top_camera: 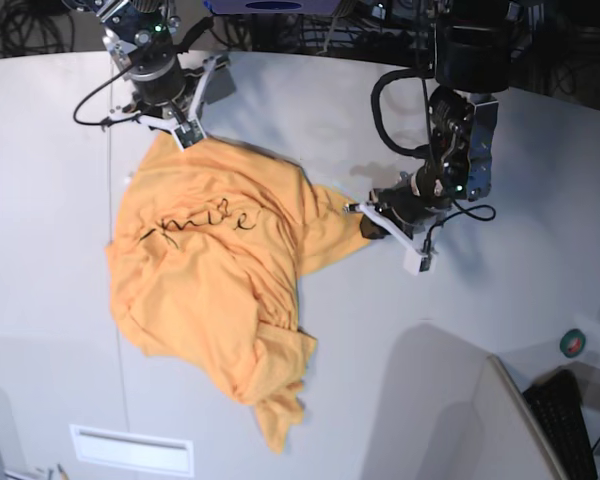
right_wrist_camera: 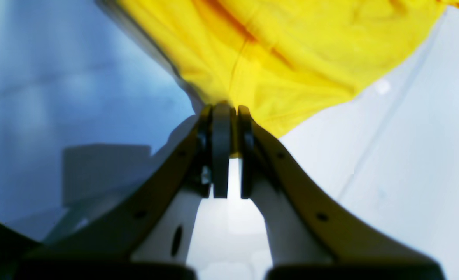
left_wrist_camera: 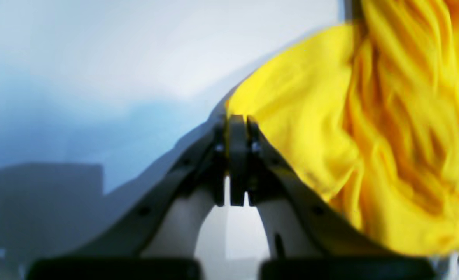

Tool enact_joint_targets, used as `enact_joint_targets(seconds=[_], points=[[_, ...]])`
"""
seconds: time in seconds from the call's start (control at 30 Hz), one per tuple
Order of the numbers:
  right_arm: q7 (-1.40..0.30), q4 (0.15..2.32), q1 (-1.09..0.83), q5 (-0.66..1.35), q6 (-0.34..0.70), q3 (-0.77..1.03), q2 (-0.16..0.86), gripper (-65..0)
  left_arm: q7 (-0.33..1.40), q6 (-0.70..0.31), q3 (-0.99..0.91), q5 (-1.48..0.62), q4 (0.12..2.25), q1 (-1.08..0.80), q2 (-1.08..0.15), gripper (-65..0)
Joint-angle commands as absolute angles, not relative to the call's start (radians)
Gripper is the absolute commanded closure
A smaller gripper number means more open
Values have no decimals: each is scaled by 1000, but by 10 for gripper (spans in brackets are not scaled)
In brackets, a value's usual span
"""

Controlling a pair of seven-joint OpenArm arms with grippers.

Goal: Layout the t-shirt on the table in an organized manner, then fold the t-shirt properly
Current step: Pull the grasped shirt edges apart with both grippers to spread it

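The left arm's fingers (left_wrist_camera: 237, 128) are pressed together on the edge of the t-shirt (top_camera: 215, 280), a corner of the cloth pinched at their tips in the left wrist view; the right arm's fingers (right_wrist_camera: 225, 116) are likewise closed on a bunched fold of the same garment, the fabric running straight into the narrow gap between them. In the base view the left gripper (top_camera: 365, 222) sits at the shirt's right-hand edge, where a sleeve-like flap reaches out toward it; the right gripper (top_camera: 185, 135) holds the shirt at its upper end, near the far curved rim of the counter (top_camera: 60, 120). The t-shirt is light orange here, though both wrist cameras render it bright yellow; it lies crumpled on the counter between the two arms, stretched from the upper left down to a twisted tail near the front edge. Thin black cursive lettering (top_camera: 202, 220) faces up on the upper part of the cloth; below it the fabric is heaped in deep folds and wrinkles. A thin dark seam line (top_camera: 120, 380) crosses the counter on the left, passing under the shirt; a small round green and red object (top_camera: 574, 343) rests near the counter's right edge, well apart from the garment.
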State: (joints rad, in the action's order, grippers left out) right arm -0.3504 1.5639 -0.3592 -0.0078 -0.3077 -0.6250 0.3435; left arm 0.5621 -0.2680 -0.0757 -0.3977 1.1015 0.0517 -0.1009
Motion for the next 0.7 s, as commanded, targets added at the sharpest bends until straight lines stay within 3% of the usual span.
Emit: enact_joint_targets(seconds=[0.0, 0.13, 0.37, 0.67], points=[[-332, 1575, -351, -18, -314, -615, 344, 0, 553, -266, -79, -398, 1162, 39, -122, 0], [-329, 1580, -343, -15, -314, -515, 335, 0, 553, -266, -91, -398, 1449, -145, -159, 0], [-329, 1664, -361, -18, -312, -495, 343, 0, 552, -266, -312, -403, 1877, -427, -124, 0], [-331, 1583, -361, -13, -312, -340, 335, 0, 553, -266, -193, -398, 1833, -584, -111, 0]])
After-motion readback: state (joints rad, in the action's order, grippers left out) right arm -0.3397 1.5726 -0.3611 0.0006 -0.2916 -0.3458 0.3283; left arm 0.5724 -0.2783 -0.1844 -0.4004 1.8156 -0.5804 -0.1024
